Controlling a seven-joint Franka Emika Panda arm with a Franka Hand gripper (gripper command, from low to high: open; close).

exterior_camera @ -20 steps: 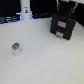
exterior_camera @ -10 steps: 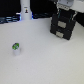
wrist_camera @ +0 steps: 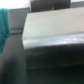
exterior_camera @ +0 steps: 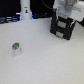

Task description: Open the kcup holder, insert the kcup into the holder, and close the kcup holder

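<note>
Step one of the job by our read: getting the kcup holder [exterior_camera: 62,29] open. It sits near the far edge of the white table [exterior_camera: 45,60], toward the exterior view's right corner, and our gripper [exterior_camera: 63,19] hangs right over its top. The wrist view is a close-up of the pale, shiny-edged handle on the dark box [wrist_camera: 52,45], with just one teal finger at the left edge, so we can't tell if the fingers are spread or pressed together. The kcup [exterior_camera: 16,47], green top and all, sits well apart near the exterior view's left edge, untouched. Next we'd guess we need to get onto the front handle and pull the tray out toward the open table.
</note>
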